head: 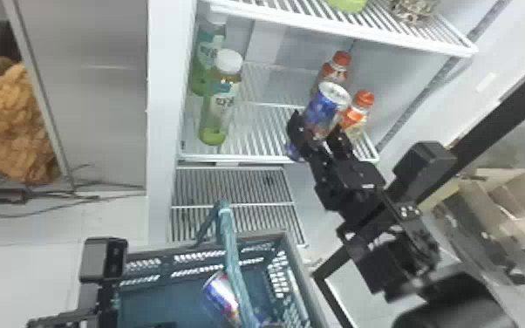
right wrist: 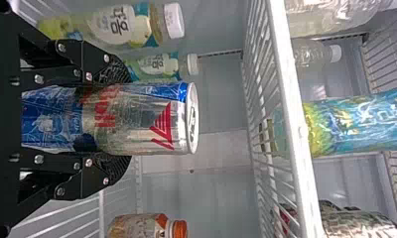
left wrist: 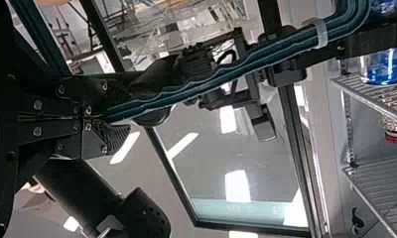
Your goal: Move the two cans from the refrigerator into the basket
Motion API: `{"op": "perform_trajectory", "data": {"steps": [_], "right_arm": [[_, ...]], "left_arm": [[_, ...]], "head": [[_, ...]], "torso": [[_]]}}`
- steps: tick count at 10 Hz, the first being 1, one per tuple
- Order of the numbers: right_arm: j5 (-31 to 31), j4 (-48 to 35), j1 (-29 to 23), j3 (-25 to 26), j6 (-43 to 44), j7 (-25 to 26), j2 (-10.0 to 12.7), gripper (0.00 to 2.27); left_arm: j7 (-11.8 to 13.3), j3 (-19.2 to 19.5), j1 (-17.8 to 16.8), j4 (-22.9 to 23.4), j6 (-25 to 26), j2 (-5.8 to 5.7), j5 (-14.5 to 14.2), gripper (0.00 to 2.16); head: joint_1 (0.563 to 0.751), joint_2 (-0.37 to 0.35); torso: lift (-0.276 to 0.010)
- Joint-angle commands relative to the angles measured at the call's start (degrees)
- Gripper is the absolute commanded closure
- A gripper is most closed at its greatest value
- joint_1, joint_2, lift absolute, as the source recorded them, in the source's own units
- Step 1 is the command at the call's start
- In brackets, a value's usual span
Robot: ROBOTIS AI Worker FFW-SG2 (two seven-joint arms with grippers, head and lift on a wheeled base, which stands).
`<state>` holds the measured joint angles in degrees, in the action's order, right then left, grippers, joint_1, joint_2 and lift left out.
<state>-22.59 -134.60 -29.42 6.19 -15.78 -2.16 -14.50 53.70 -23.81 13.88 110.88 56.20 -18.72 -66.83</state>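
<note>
Half done, judging by one can [head: 220, 296] inside the basket [head: 259, 239]. Left to do: bring the second can [head: 322, 111] out of the refrigerator [head: 163, 87] and lower it in. Held from both sides between part-open right fingers [right wrist: 118, 167], near the shelf's [head: 240, 158] front edge. Pinching the basket's handle [head: 232, 261] with nearly closed left fingers [left wrist: 114, 136].

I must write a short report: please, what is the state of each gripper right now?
Left gripper: closed on the basket handle.
Right gripper: closed around a can.
</note>
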Motion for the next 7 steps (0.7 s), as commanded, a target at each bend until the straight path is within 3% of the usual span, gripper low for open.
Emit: {"op": "perform_trajectory", "data": {"steps": [1,7], "right_arm": [[-1.51,-3.56,-3.48,1.24,-1.51,-0.3,0.43,0.75],[-7.34,-22.4,-15.01,7.75,-21.76,-0.39,1.93,0.75]], "left_arm": [[0.0,0.05,0.04,0.0,0.05,-0.09,-0.13,1.16],[0.08,0.27,0.32,0.0,0.05,-0.09,-0.24,1.16]], "head": [[0.695,-0.35],[0.695,-0.35]], "torso": [[-0.276],[-0.276]]}}
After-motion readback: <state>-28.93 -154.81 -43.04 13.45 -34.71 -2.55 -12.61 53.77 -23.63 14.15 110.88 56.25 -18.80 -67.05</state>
